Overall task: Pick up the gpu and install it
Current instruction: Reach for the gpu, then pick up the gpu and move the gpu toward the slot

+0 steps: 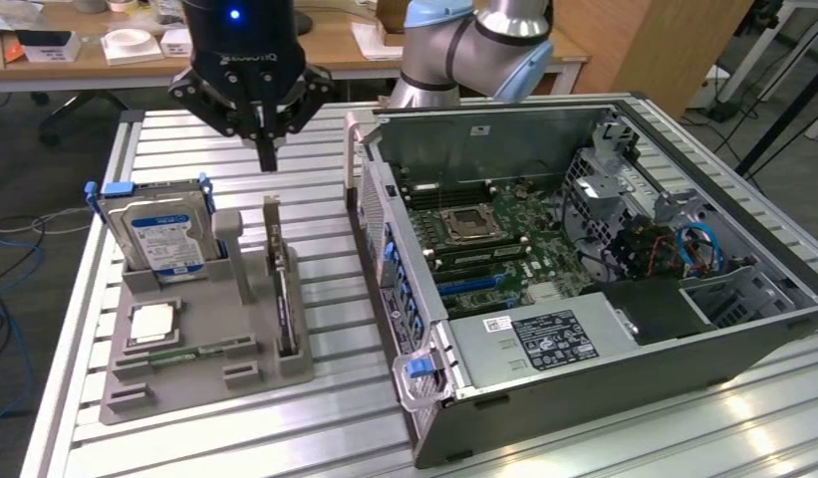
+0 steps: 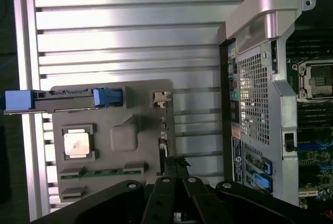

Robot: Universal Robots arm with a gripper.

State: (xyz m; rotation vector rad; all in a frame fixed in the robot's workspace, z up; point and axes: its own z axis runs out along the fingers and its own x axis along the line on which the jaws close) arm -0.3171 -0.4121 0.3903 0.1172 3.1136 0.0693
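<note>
The gpu (image 1: pixel 278 289) is a thin dark card standing on edge in a slot of the grey holder (image 1: pixel 249 376) on the table. From the wrist camera I see the gpu (image 2: pixel 163 130) edge-on, with its silver bracket at one end. My gripper (image 1: pixel 266 164) hangs above the far end of the card, fingers pressed together and pointing down, holding nothing. The gripper (image 2: pixel 177 162) tips sit just beside the card's line. The open computer case (image 1: pixel 422 299) lies to the exterior view's right, its motherboard (image 1: pixel 502 239) exposed.
The holder also carries an upright hard drive (image 1: pixel 162 234) with blue tabs, a processor (image 1: pixel 149 324) and a green memory stick (image 1: pixel 196 351). The slatted aluminium table (image 1: pixel 329 418) ends close to the holder. A desk with boxes stands behind.
</note>
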